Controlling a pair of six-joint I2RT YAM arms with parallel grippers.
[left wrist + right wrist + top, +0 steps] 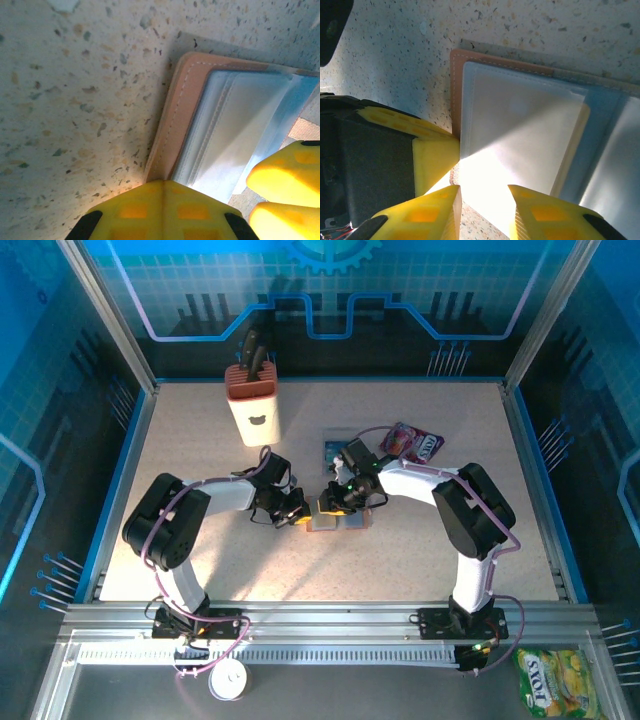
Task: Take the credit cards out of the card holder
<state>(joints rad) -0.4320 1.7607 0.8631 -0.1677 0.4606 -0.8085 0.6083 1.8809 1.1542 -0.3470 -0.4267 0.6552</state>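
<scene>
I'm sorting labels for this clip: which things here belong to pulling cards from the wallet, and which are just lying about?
Job: tan leather bifold card holder; teal flat rectangular card.
Lying about: purple snack packet; cream knife block with brown top; yellow-green snack bag.

My left gripper point(162, 190) & right gripper point(484, 197): yellow. Card holder point(520, 115): tan rim w/ pale stitching, blue-grey inside. Table point(75, 100): beige, dark speckles. Packet point(412, 443): purple.
</scene>
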